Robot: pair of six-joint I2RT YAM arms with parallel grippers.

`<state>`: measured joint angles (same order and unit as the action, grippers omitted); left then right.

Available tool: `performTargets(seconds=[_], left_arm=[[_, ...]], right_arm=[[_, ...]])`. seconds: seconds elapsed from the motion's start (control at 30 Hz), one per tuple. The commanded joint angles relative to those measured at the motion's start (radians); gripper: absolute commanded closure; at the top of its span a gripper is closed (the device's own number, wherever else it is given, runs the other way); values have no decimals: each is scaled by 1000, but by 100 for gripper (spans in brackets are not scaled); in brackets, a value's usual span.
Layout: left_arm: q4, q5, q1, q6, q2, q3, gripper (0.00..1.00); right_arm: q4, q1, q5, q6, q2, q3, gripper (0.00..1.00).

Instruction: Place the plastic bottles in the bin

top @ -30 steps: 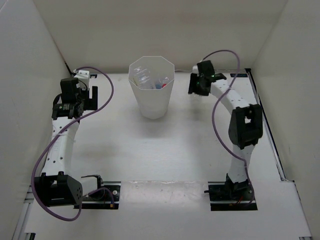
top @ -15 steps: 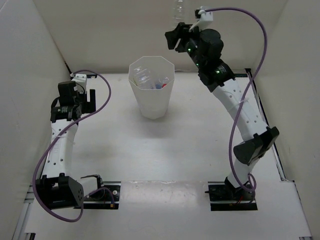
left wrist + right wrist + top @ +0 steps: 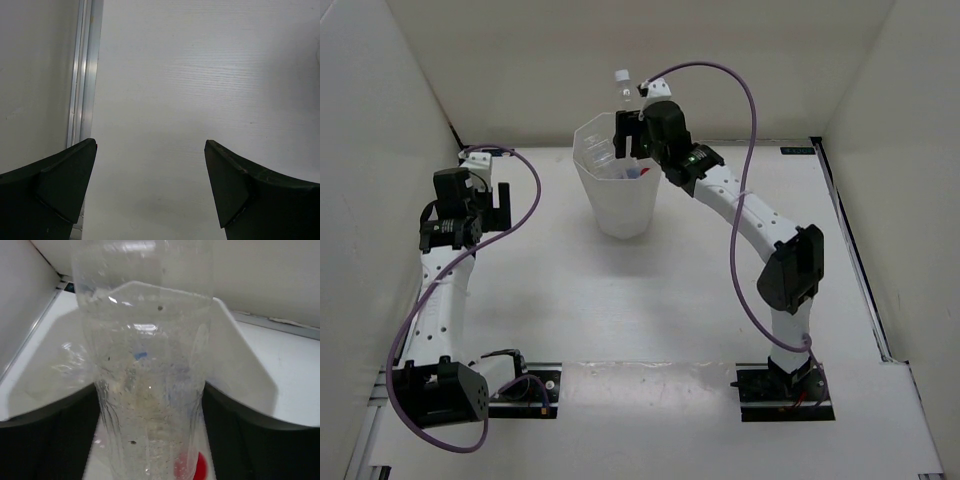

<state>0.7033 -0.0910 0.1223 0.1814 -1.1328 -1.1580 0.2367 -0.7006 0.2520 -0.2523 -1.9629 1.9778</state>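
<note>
A clear plastic bottle (image 3: 623, 92) with a white cap stands upright over the white faceted bin (image 3: 620, 205). My right gripper (image 3: 626, 135) reaches over the bin's far rim. In the right wrist view the bottle (image 3: 145, 300) fills the gap of that gripper (image 3: 151, 390). Its fingers stand wide, their inner edges just at the bottle's creased sides. Behind it shows the bin's rim (image 3: 240, 365), and a red cap (image 3: 192, 467) lies below. Other bottles (image 3: 605, 155) lie inside the bin. My left gripper (image 3: 490, 200) hangs open at the far left over bare table (image 3: 150, 145).
White walls close in the table on the left, back and right. An aluminium rail (image 3: 85, 75) runs along the left wall beside my left gripper. The arm bases (image 3: 500, 385) sit at the near edge.
My right arm swung up and left, carrying the white-capped bottle over the bin. Its fingers have spread apart. The left arm has barely moved.
</note>
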Motion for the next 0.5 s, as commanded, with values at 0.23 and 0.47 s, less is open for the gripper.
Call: performTargets(seconds=[0.23, 0.47], left_arm=[[-4, 31, 5, -14, 36, 4, 0], [-4, 31, 5, -14, 36, 4, 0]], right_arm=[[47, -10, 78, 18, 93, 16, 2], [56, -19, 194, 119, 163, 56, 0]])
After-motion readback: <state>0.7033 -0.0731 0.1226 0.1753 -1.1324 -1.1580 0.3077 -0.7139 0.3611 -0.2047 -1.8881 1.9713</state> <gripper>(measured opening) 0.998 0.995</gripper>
